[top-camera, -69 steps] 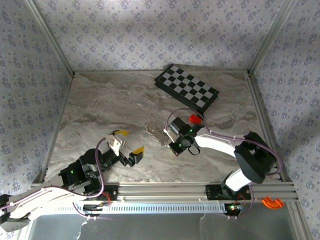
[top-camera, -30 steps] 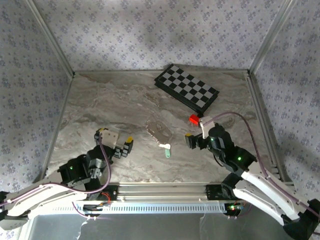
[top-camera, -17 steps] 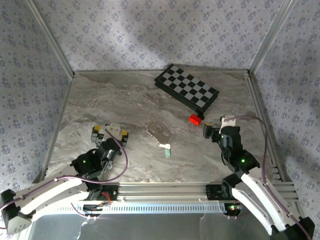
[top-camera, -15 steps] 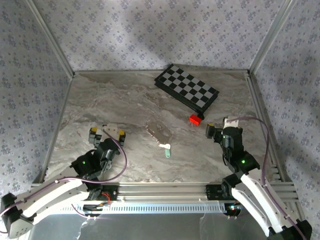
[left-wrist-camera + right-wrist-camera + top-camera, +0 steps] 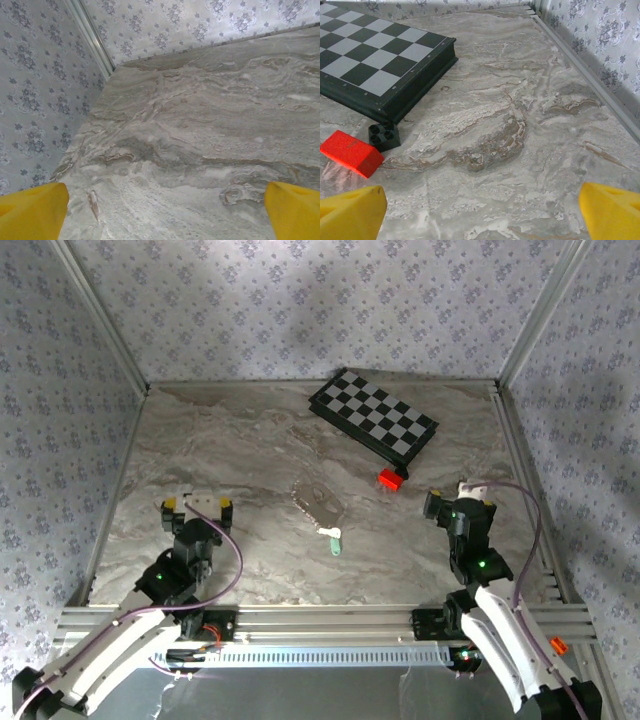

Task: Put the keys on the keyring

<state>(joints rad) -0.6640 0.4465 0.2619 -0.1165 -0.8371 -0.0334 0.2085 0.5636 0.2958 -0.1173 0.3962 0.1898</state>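
Marble-grey table [image 5: 230, 450] carries everything. At the left, near the front edge, the left gripper [image 5: 198, 505] holds its jaws spread wide with nothing between them; its wrist view shows yellow fingertips [image 5: 30, 210] far apart over bare stone. Near the middle the keyring [image 5: 317, 502] lies flat. The keys [image 5: 333, 538], a mint-green piece with a small pale part, lie just beside it on the side nearer the arms; whether they touch it I cannot tell. Further right a red block [image 5: 390, 478] sits by the chessboard [image 5: 373, 417], with a small black brick [image 5: 384, 135] between them. The right gripper [image 5: 452, 496] is also wide open and empty.
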